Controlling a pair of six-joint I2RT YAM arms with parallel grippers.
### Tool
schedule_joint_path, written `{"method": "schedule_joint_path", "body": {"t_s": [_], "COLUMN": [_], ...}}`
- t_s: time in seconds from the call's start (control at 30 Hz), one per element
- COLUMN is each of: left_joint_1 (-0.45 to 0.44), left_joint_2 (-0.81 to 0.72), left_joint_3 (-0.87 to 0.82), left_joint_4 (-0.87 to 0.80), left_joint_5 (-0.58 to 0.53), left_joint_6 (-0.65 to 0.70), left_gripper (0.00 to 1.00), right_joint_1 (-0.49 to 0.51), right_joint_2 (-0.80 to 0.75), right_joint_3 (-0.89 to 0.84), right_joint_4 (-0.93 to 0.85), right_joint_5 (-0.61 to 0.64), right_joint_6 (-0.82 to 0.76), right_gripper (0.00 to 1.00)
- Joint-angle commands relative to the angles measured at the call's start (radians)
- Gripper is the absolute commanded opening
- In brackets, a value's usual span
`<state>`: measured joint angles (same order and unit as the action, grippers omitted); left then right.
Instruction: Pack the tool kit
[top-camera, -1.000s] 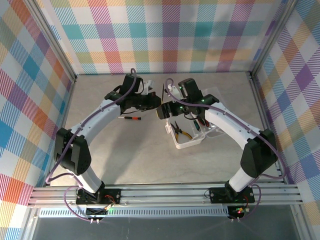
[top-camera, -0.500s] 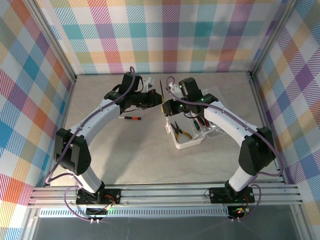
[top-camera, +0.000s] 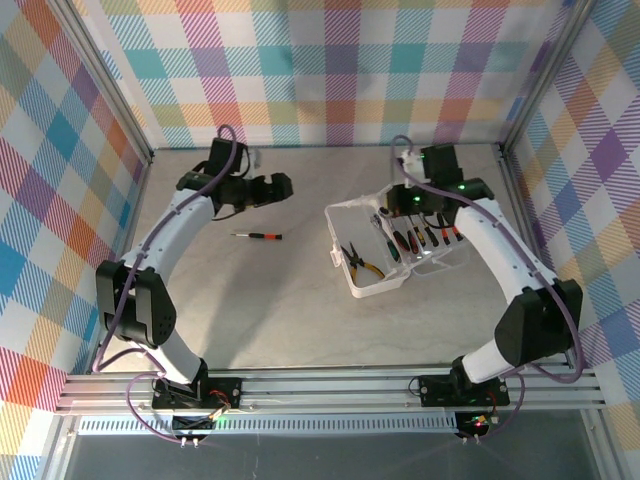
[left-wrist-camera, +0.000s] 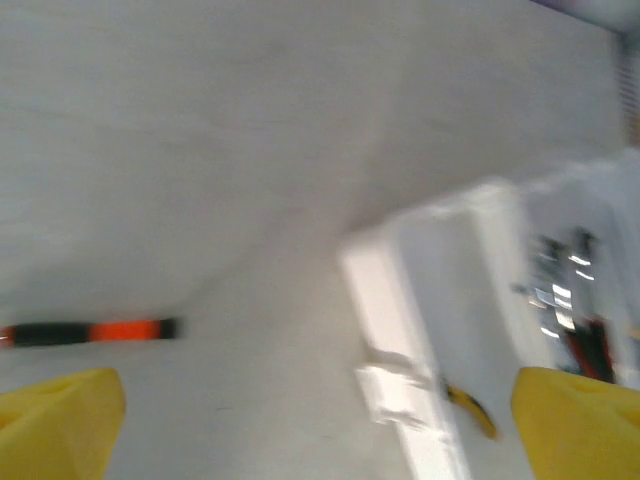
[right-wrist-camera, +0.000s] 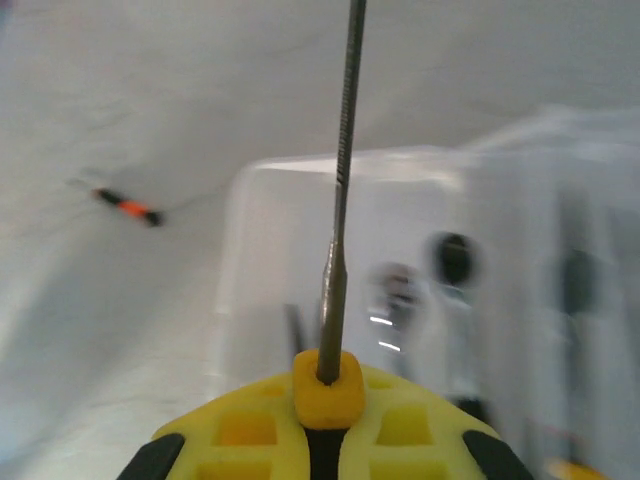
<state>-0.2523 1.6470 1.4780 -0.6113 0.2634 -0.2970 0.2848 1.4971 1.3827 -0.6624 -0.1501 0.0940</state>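
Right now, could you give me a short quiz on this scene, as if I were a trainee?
1. True or false: the pliers lie inside the case.
2. Where is the loose screwdriver? A: in the case. B: on the table. C: in the left jaws.
3. Fill in: the right jaws are shut on a thin metal ____.

Key: 1 true. 2 B. 3 rod.
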Motion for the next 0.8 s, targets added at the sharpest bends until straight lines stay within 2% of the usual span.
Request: {"method": "schedule_joint_path", "body": {"t_s": [0.0,0.13,0.37,0.57,0.77], "left_joint_1": [0.03,0.056,0.056,0.056,0.056], "left_joint_2": [-0.016,0.006,0.017,0.026,0.028], "left_joint_3": [-0.005,-0.035,-0.069,-0.073,-0.074], "left_joint_4": [-0.141,-0.158,-0.142,-0.137,-0.136], "left_joint_5": [-0.199,-0.24,-0.222,-0.211,-0.208], "left_joint_6": [0.064,0.065,0.059,0.059,0.06], "left_gripper": [1.0,1.0,1.0,1.0,1.0], "right_joint_1": [-0.009,-0.013,-0.013,-0.013,-0.012], "right_joint_2": [0.008,0.065,0.129,0.14,0.141], "right_joint_3": [0.023,0.031,0.048,0.044,0.044], "right_joint_4": [-0.191,-0.26,-0.31,-0.312,-0.313], "right_joint_5": [0.214,0.358,0.453,0.462,0.45], "right_joint_6": [-0.093,-0.109,-0.112,-0.112,-0.109], "right_gripper": [0.0,0.0,0.0,0.0,0.13]}}
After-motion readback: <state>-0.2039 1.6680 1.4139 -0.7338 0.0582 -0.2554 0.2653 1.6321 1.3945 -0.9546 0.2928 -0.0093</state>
